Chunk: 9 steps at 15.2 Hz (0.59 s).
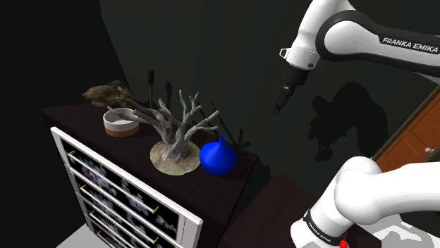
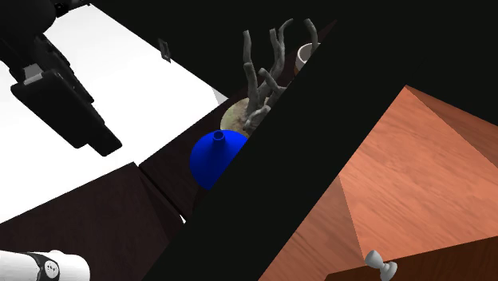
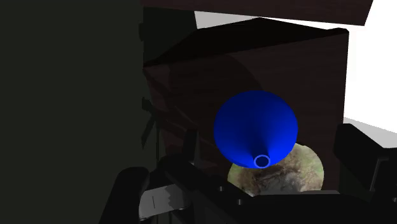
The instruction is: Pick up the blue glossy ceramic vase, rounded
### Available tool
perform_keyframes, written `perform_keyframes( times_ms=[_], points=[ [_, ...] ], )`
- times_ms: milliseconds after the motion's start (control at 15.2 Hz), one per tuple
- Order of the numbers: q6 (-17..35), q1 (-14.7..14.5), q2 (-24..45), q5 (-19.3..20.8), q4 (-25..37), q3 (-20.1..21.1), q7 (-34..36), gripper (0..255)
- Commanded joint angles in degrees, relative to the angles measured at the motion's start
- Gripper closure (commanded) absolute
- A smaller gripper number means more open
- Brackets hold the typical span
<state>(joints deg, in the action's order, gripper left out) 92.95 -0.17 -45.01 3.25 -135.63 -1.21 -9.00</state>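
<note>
Dark worktop (image 1: 236,176) carries blue vase (image 1: 218,158) just beside a grey branch ornament (image 1: 176,130); arm (image 1: 367,35) lettered FRANKA EMIKA hangs its gripper (image 1: 278,107) above, apart, fingers seemingly spread.

White arm (image 1: 310,32), dark joints, black claw (image 1: 278,108), FRANKA EMIKA lettering.

Dim room, low light. A dark, near-black wall (image 1: 211,42) runs behind everything, with blurred shadows (image 1: 338,120) on it. A long dark brown wooden sideboard (image 1: 70,115) stands against the wall, its front a white-framed stack of drawers (image 1: 120,201) with patterned panels. A lower dark brown wooden surface (image 1: 278,204) sits just beside the sideboard's end. Orange-brown wooden door (image 1: 409,141) at the shoulder view's right edge, with a small pale handle (image 1: 430,151). Pale grey floor (image 1: 74,239) below the drawers
</note>
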Motion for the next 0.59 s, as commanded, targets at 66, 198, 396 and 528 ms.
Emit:
perform_keyframes(
  times_ms=[66,198,396,528],
  points=[
    [1.8,-0.2,1.4,-0.2,-0.6,0.1,0.1,0],
    [5.5,-0.6,4.3,-0.6,-1.6,0.3,0.2,0],
    [10.8,-1.2,9.1,-1.1,-2.5,0.5,0.3,0],
    [14.3,-1.6,12.6,-1.5,-2.8,0.7,0.3,0]
  ],
)
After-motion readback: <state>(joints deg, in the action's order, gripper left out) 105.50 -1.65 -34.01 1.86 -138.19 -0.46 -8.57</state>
